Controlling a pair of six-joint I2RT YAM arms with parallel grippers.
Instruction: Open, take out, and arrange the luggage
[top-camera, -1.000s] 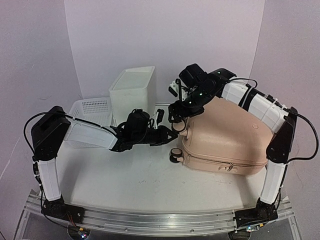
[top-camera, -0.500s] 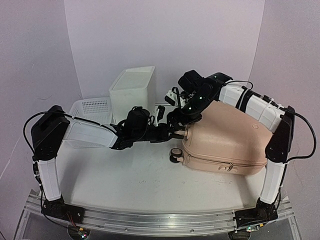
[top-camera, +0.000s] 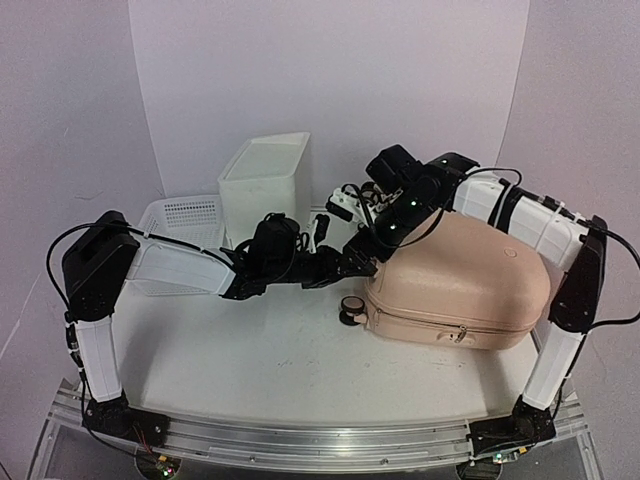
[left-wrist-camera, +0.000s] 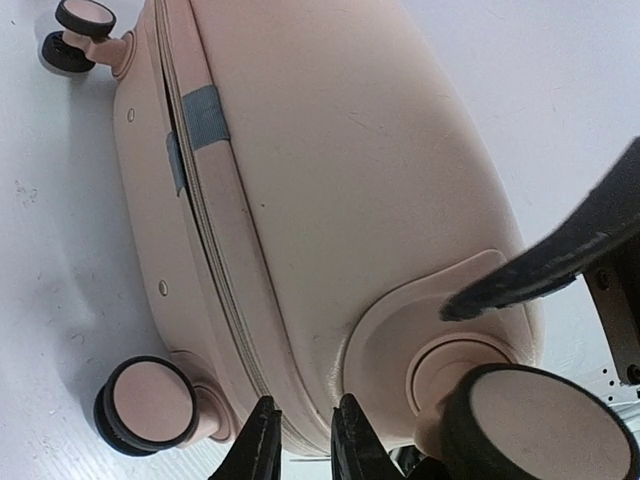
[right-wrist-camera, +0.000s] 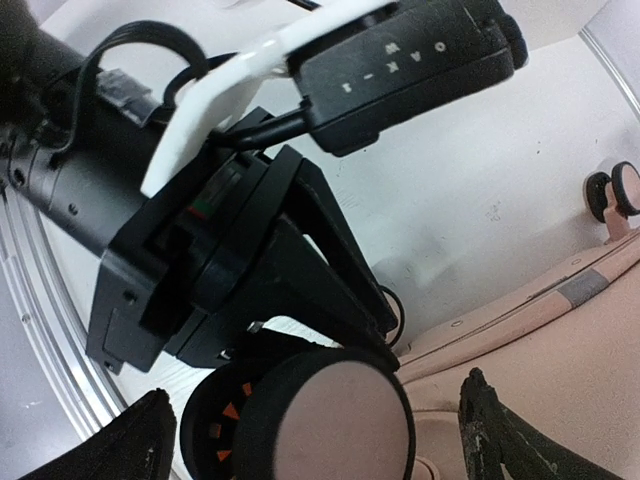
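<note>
1. Claws first: the left claw is narrow. Its two fingertips are parted by a slim gap and sit at the wheel end of the luggage, just beside the zipper seam. We cannot tell whether they pinch anything.
2. We see the right claw spread wide, a finger on either side of a caster wheel, not closed on it.
3. Only the overhead view gives us the whole layout. The luggage lies flat on the surface, to the right of the white box and nearer the arm bases. A mesh basket sits on the box's other side.
4. Only the left wrist view shows us the seam closed along the stretch in sight, a grey strip beside it, and three wheels at once. One dark finger of the right claw cuts in from that view's edge.
5. Only the right wrist view shows us the left arm's camera housing close behind the straddled wheel.
6. The long axis of the luggage runs side to side across the surface. Its wheel end points toward the white box, its domed shell faces up, and the seam runs round its flank.
7. From the claws, the luggage stretches away to the right. Both claws meet at its wheel end, between it and the white box. A second wheel, nearer the bases, stands apart from them.
</note>
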